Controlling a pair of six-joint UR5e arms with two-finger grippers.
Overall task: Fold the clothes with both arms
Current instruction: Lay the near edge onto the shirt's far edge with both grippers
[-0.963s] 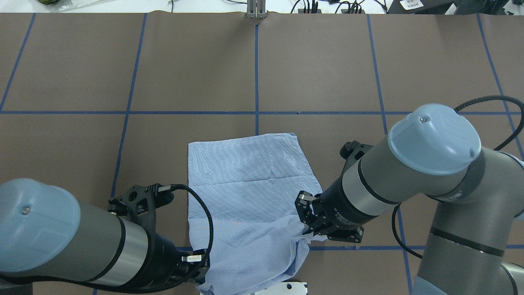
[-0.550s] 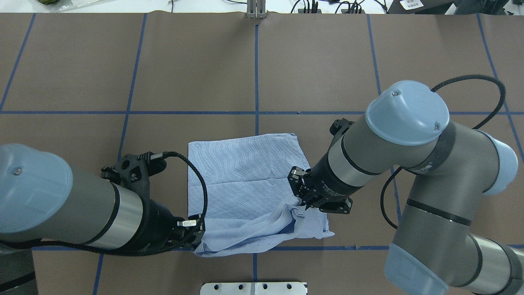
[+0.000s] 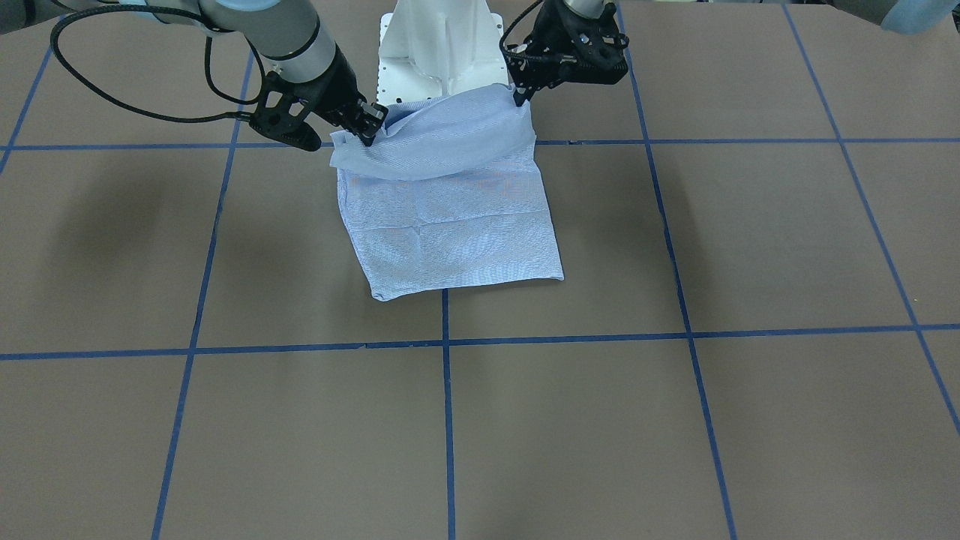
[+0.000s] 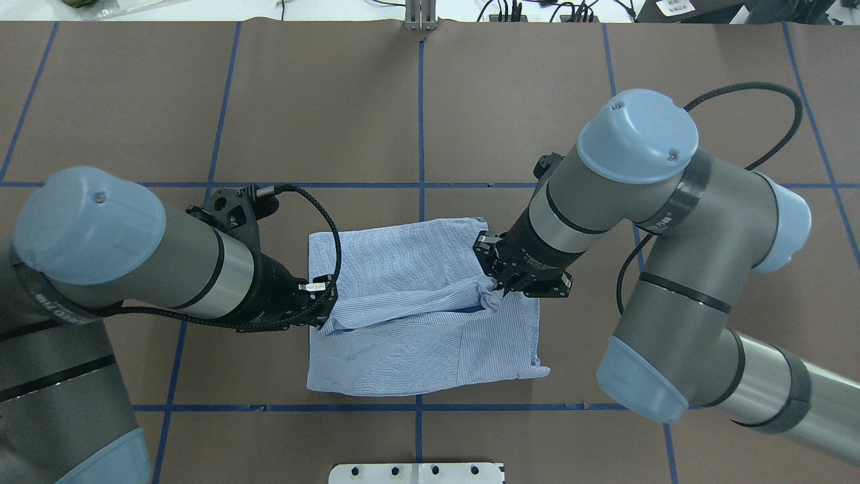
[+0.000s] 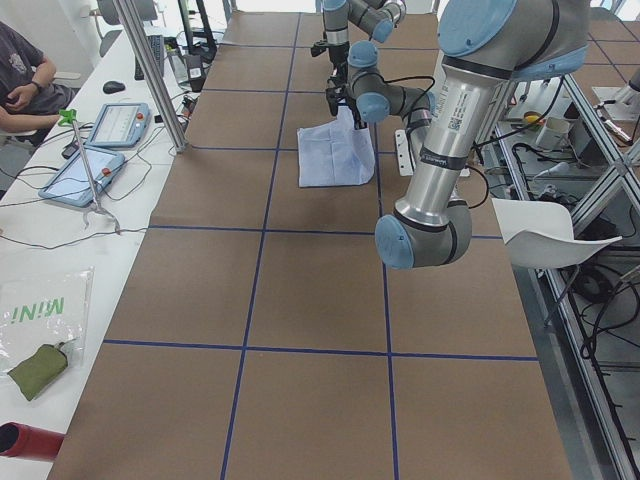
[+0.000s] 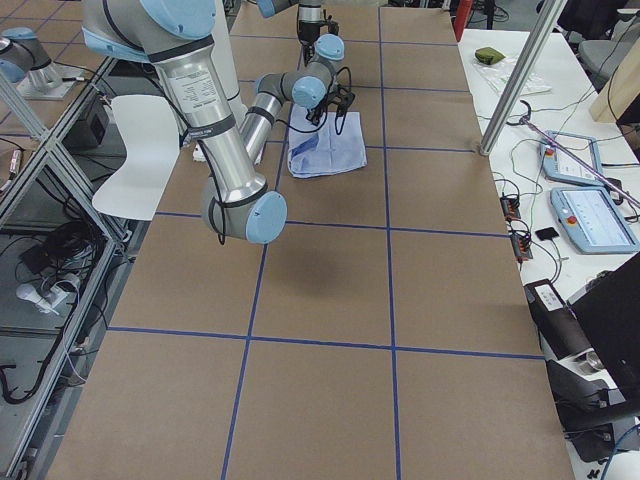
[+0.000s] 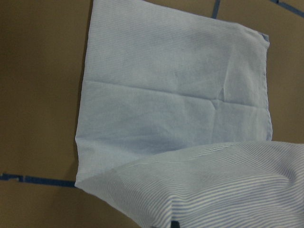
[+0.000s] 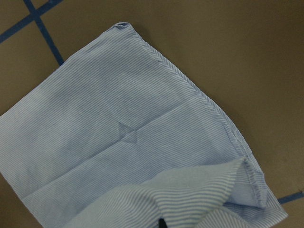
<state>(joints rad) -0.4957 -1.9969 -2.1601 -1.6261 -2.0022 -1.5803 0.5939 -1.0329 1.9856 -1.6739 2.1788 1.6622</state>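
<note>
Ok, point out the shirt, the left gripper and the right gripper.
shirt (image 4: 396, 259), overhead view, flat far panel.
left gripper (image 4: 326, 318), overhead view, between its fingertips.
right gripper (image 4: 500, 287), overhead view, between its fingertips.

Table (image 4: 537, 101) is brown-topped w/ blue tape lines (image 4: 420, 121) making a grid. Lt-blue striped shirt (image 4: 403, 262) lies near the middle, a bit toward 6 o'clock in the overhead view. Its 12 o'clock part is flat, w/ a ridge raised across it. White drilled plate (image 4: 416, 472) at the 6 o'clock edge, small metal bracket (image 4: 420, 17) at 12.
</note>
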